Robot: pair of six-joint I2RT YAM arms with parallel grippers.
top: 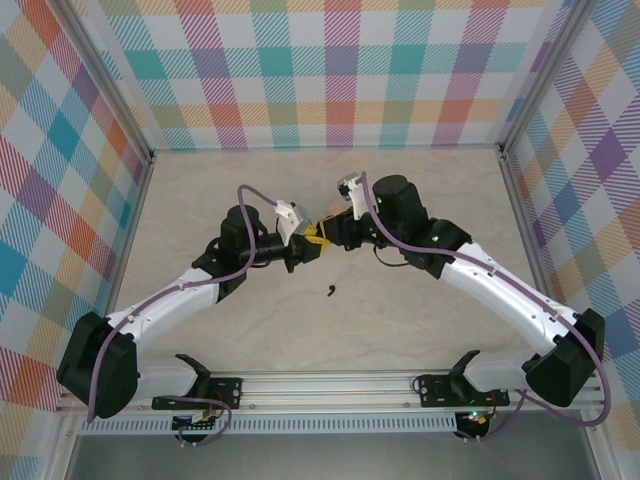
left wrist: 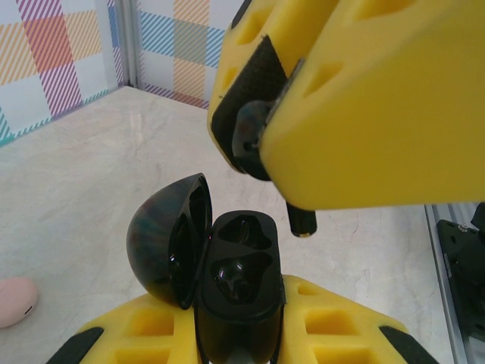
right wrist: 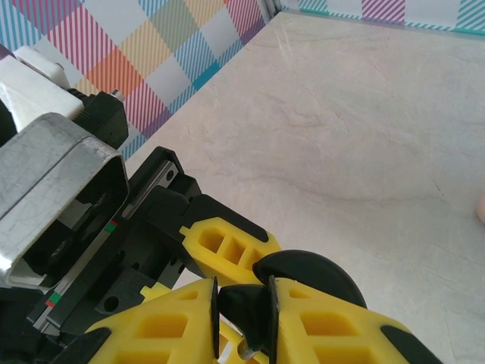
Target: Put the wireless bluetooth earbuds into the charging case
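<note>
The black charging case [left wrist: 239, 265] stands upright between the yellow fingers of my left gripper [left wrist: 239, 330], which is shut on it. Its lid [left wrist: 163, 235] hangs open to the left, and both wells are empty. Just above it my right gripper [right wrist: 244, 318] is shut on a black earbud [right wrist: 250, 303], whose stem [left wrist: 301, 220] points down beside the case's far well, a short gap above it. From above, both grippers [top: 305, 248] [top: 326, 238] meet over the middle of the table. Another black earbud [top: 330, 291] lies on the table in front of them.
A small pink rounded object [left wrist: 15, 299] lies on the marble tabletop to the left of the case. Checked walls close off the left, back and right sides. A metal rail [top: 330, 385] runs along the near edge.
</note>
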